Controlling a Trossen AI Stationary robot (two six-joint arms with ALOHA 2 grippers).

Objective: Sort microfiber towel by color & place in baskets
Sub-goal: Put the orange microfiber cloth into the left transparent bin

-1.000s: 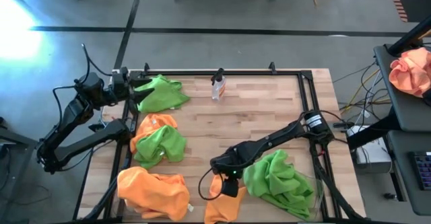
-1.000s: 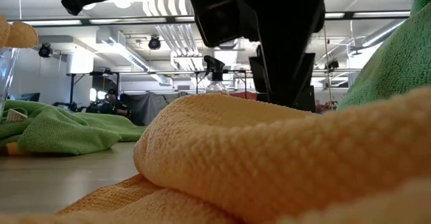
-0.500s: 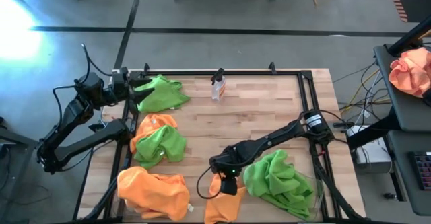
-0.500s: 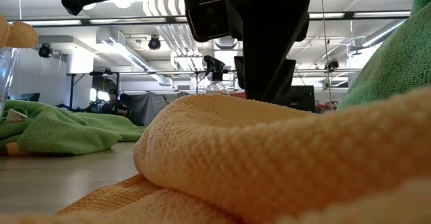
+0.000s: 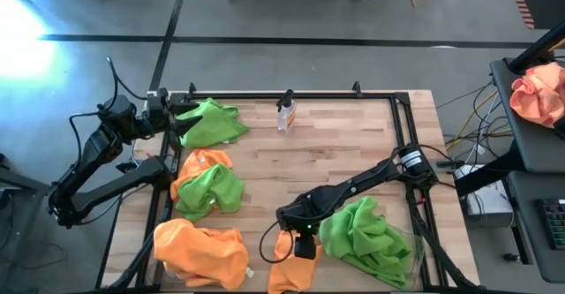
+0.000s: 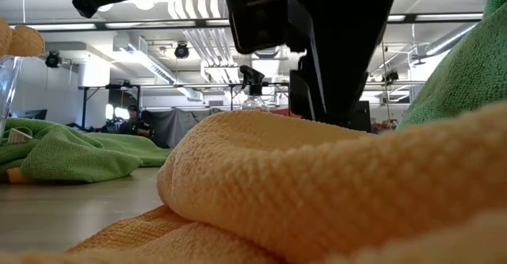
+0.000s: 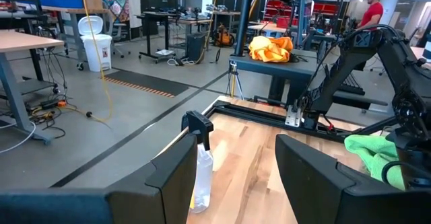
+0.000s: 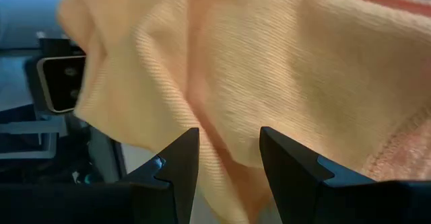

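An orange towel (image 5: 287,275) lies bunched at the table's near edge and fills the right wrist view (image 8: 269,62). My right gripper (image 5: 303,245) hangs open just over it, slanting down, its fingers (image 8: 176,165) astride a fold. To its right a green towel (image 5: 366,237) lies heaped in a clear basket (image 5: 413,257). Another orange towel (image 5: 199,254) sits at the near left. An orange and green pile (image 5: 207,185) lies mid-left, and a green towel (image 5: 212,122) lies far left. My left gripper (image 5: 177,117) waits open at the far-left edge. My right gripper points slanting down at a raised fold of the orange towel (image 8: 225,136), which shows in the gap between its open fingers. I cannot tell whether the fingertips touch the cloth. The towel lies on the table.
A small clear spray bottle (image 5: 285,113) stands at the far middle of the table. A peach-orange cloth bundle (image 5: 538,91) lies on a side table off to the right. Bare wood shows across the table's middle and far right.
My right gripper has rolled a little about its own pointing line while staying over the orange towel. The towels have not moved.
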